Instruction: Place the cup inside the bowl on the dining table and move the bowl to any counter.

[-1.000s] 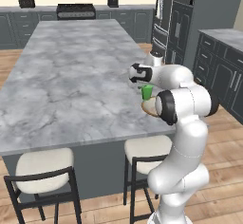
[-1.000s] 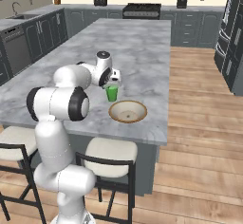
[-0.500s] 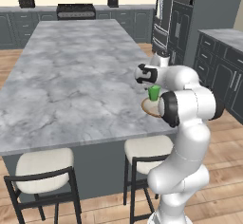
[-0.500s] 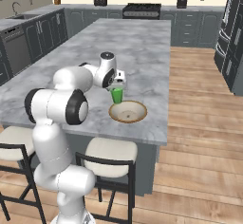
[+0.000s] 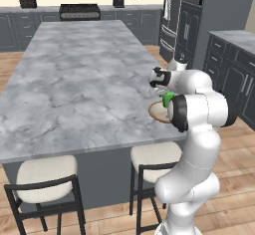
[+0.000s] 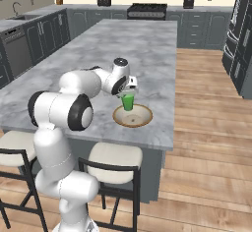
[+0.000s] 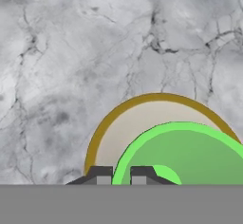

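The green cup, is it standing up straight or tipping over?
Upright. The cup hangs straight in the gripper, shut on its rim, open mouth facing up, over the bowl. Whether it touches the bowl yet, I cannot tell.

Black stove point(image 5: 79, 11) on far wall, dark fridge point(image 5: 182, 22) at right, toaster point(image 5: 27, 1), wood floor point(image 6: 206, 128)

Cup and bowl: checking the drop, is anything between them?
Nothing; right base view shows the cup, gripper-held, directly over the bowl.

hand point(image 7: 121, 174) pinching cup point(image 7: 190, 152) rim, bowl point(image 7: 128, 118) beneath, dining table point(image 7: 71, 52)
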Robot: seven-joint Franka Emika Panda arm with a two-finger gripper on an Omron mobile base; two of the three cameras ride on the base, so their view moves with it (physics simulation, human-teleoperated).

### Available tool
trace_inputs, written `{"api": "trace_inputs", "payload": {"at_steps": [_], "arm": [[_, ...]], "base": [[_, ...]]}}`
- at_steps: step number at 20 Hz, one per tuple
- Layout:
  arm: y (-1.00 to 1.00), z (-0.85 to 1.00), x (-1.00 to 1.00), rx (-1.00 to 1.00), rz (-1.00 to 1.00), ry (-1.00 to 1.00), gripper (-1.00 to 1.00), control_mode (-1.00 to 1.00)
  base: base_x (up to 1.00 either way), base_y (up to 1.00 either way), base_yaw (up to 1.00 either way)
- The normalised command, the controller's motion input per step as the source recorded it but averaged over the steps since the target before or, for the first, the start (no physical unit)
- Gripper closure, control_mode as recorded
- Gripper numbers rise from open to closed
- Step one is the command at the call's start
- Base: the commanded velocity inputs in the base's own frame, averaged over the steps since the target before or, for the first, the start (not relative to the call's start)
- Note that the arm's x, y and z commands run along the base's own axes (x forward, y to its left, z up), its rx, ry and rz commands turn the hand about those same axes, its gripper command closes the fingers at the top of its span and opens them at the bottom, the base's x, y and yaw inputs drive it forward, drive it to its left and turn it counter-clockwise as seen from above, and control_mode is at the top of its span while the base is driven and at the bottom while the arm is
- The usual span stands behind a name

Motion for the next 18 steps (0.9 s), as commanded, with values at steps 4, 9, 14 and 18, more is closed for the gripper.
{"api": "trace_inputs", "payload": {"at_steps": [4, 9, 14, 18], "arm": [[-0.17, -0.22, 0.00, 0.00, 0.10, 0.00, 1.00, -1.00], [-0.15, -0.15, 0.00, 0.00, 0.10, 0.00, 1.00, -1.00], [-0.05, -0.11, 0.00, 0.00, 0.09, 0.00, 1.00, -1.00], [0.00, -0.18, 0.00, 0.00, 0.09, 0.00, 1.00, -1.00]], "base": [[0.00, 0.00, 0.00], [0.00, 0.00, 0.00], [0.00, 0.00, 0.00], [0.00, 0.00, 0.00]]}}
